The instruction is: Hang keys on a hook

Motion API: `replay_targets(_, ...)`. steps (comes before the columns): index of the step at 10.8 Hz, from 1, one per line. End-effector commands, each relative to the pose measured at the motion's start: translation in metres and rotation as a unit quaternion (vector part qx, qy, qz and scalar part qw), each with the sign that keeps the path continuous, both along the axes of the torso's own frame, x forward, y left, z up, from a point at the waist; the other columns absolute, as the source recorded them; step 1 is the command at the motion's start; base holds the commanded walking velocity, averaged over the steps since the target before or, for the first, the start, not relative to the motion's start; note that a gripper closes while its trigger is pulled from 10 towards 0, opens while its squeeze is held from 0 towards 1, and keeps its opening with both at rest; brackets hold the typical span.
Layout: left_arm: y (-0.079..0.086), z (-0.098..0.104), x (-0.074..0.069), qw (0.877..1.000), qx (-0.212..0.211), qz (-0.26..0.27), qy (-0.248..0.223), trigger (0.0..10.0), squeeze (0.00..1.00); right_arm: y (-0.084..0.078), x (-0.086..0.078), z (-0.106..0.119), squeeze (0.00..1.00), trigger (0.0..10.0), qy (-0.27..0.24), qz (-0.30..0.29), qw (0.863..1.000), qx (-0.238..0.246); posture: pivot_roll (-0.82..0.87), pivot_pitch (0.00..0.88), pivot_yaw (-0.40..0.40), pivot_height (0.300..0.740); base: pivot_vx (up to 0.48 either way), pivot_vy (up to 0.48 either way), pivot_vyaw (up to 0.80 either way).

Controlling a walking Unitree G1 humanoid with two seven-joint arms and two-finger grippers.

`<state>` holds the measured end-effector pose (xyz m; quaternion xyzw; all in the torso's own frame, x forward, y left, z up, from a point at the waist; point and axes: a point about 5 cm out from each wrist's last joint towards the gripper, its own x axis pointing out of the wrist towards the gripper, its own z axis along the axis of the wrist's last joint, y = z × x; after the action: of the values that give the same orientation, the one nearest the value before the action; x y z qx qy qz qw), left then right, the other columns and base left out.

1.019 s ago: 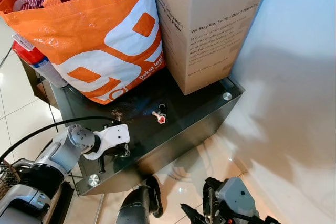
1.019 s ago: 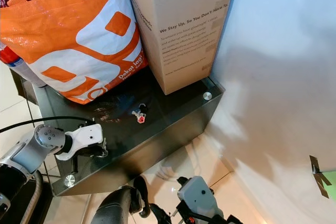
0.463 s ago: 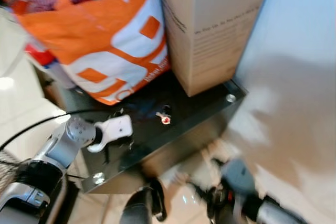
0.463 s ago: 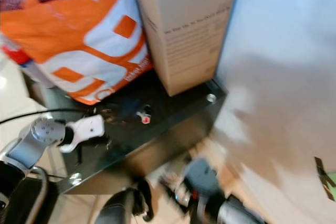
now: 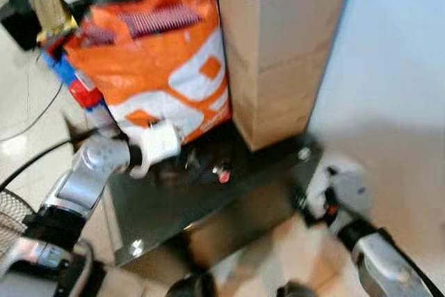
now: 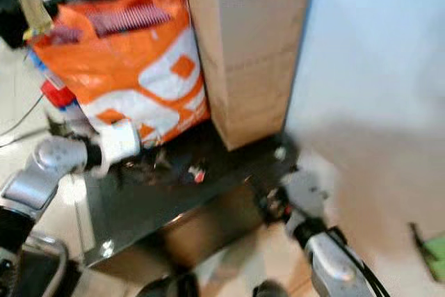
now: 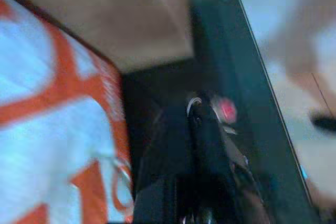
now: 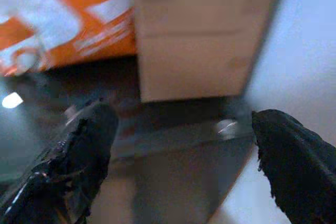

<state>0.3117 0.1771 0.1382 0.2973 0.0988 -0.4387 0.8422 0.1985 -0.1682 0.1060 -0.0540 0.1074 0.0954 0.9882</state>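
The keys [image 5: 220, 173] lie mid-table [image 5: 174, 206], near the bag [image 5: 156, 67]; judged light, loose and likely to slide, best pinched at the ring; left end effector [image 5: 182, 165] fingers unreadable in blur, right end effector [image 8: 184, 145] spread apart.

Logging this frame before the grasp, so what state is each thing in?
keys: lying loose on the dark glass table, ungrasped.
orange bag: upright, stuffed with clothes, top open.
cardboard box: upright, touching the bag.
left gripper: above the table near the keys, fingers blurred.
right gripper: open, at the table's front corner.
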Motion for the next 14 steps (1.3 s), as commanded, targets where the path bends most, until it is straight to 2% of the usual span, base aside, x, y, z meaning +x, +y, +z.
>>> replay_targets(1, 0.004, 0.003, -0.001, 0.999, -0.026, 0.039, -0.004, 0.0, 0.0, -0.001, 0.002, 0.001, 0.0, 10.0, -0.002, -0.018, 1.0, 0.01, -0.16, 0.0, 0.114, 0.732, 0.0, 0.0, 0.0)
replay_targets(2, 0.0, 0.004, -0.002, 0.991, -0.088, 0.098, -0.013, 0.0, 0.0, -0.002, 0.008, 0.001, 0.0, 10.0, -0.001, -0.052, 0.998, 0.022, -0.16, 0.0, 0.11, 0.732, 0.0, 0.0, 0.0)
replay_targets(3, -0.002, 0.001, -0.002, 0.977, -0.135, 0.165, -0.018, 0.0, 0.0, -0.001, 0.013, -0.003, 0.0, 10.0, 0.004, -0.072, 0.997, 0.023, -0.16, 0.0, 0.091, 0.732, 0.0, 0.0, 0.0)
replay_targets(4, -0.001, -0.008, -0.007, 0.957, -0.171, 0.236, -0.006, 0.0, 0.0, 0.0, 0.018, -0.007, 0.0, 10.0, 0.01, -0.093, 0.995, 0.023, -0.16, 0.0, 0.085, 0.732, 0.0, 0.0, 0.0)
replay_targets(5, -0.001, -0.017, -0.019, 0.949, -0.167, 0.269, 0.008, 0.0, 0.0, -0.004, 0.022, -0.007, 0.0, 10.0, 0.013, -0.117, 0.992, 0.035, -0.16, 0.0, 0.076, 0.732, 0.0, 0.0, 0.0)
replay_targets(6, 0.001, -0.026, -0.025, 0.946, -0.154, 0.284, 0.008, 0.0, 0.0, -0.008, 0.027, -0.005, 0.0, 10.0, 0.012, -0.121, 0.992, 0.039, -0.17, 0.0, 0.084, 0.732, 0.0, 0.0, 0.0)
replay_targets(7, -0.004, -0.027, -0.026, 0.947, -0.15, 0.283, 0.004, 9.7, 0.0, -0.012, 0.029, -0.003, 0.0, 10.0, 0.009, -0.131, 0.991, 0.025, -0.18, 0.0, 0.087, 0.732, 0.0, 0.0, 0.0)
replay_targets(9, -0.008, -0.02, -0.019, 0.938, -0.156, 0.308, -0.027, 10.0, 0.0, -0.029, 0.032, -0.001, 0.0, 10.0, 0.003, -0.162, 0.987, -0.022, -0.19, 0.0, 0.085, 0.732, 0.0, 0.0, 0.0)
replay_targets(10, -0.01, -0.021, -0.022, 0.939, -0.149, 0.307, -0.032, 10.0, 0.0, -0.033, 0.033, -0.001, 0.0, 10.0, 0.003, -0.16, 0.987, -0.017, -0.18, 0.0, 0.075, 0.732, 0.0, 0.0, 0.0)
replay_targets(11, -0.011, -0.022, -0.026, 0.938, -0.153, 0.31, -0.031, 10.0, 0.0, -0.032, 0.034, 0.002, 0.0, 10.0, 0.001, -0.154, 0.988, 0.007, -0.18, 0.0, 0.066, 0.732, 0.0, 0.0, 0.0)
replay_targets(12, -0.012, -0.023, -0.028, 0.935, -0.155, 0.316, -0.035, 10.0, 0.0, -0.028, 0.037, 0.009, 0.0, 10.0, -0.024, -0.155, 0.987, 0.036, -0.18, 0.0, 0.055, 0.732, 0.0, 0.0, 0.0)
replay_targets(13, -0.014, -0.025, -0.029, 0.932, -0.161, 0.323, -0.033, 10.0, 0.0, -0.026, 0.039, 0.01, 0.0, 10.0, -0.033, -0.151, 0.988, 0.027, -0.17, 0.0, 0.042, 0.732, 0.0, 0.0, 0.0)
replay_targets(14, -0.016, -0.025, -0.03, 0.932, -0.161, 0.324, -0.035, 10.0, 0.0, -0.025, 0.039, 0.004, 0.0, 10.0, -0.016, -0.139, 0.99, 0.009, -0.16, 0.0, 0.028, 0.732, 0.0, 0.0, 0.0)
